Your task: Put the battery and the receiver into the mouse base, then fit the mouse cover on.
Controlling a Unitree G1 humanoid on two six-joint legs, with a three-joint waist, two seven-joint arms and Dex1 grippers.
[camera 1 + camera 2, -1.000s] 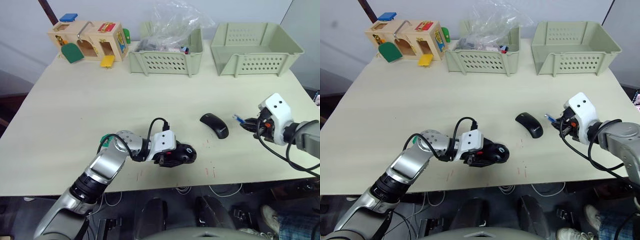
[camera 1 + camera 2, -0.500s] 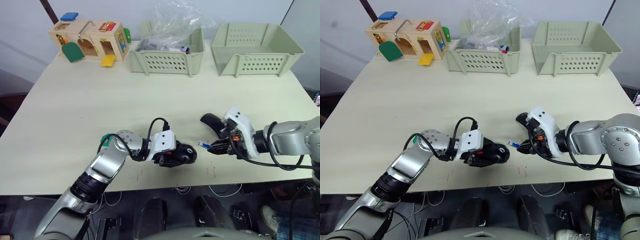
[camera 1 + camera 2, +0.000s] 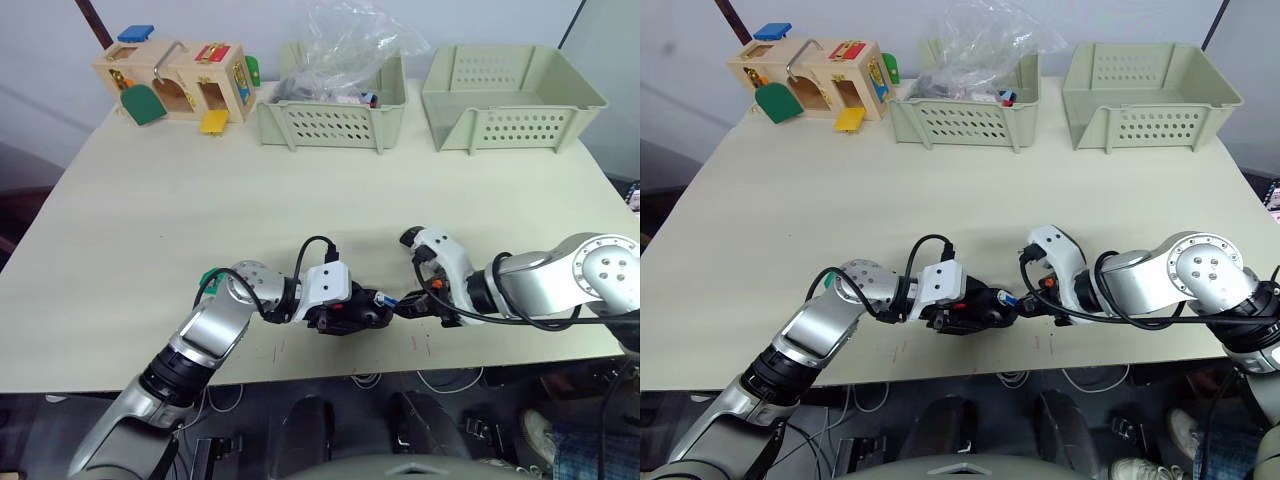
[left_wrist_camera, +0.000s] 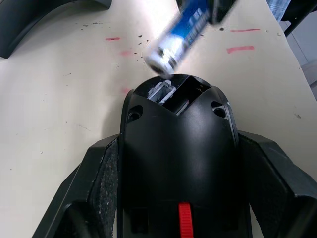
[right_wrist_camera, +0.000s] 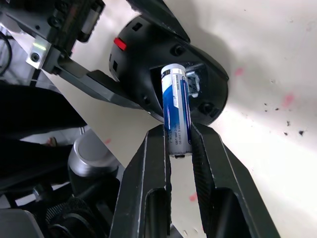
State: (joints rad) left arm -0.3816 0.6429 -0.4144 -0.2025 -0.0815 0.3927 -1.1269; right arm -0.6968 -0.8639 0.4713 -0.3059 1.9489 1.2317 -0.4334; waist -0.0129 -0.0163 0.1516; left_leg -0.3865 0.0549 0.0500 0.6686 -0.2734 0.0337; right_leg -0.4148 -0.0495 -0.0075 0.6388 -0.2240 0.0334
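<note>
Battery [image 4: 179,34] blurred — top cut off; mouse cover [image 4: 44,20] cropped.

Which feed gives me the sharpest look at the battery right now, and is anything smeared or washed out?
Right wrist view: blue-and-white cylindrical battery sharp between the right hand fingers, with bright glare on the table. Left wrist view: battery motion-blurred, black mouse base crisp. Eye views: battery too small to judge.

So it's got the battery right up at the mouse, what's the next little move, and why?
Probably ease the battery forward and down into the open compartment of the mouse base. The right gripper pinches it with its tip just at the compartment's mouth, not yet seated, while the left gripper clamps the base.
</note>
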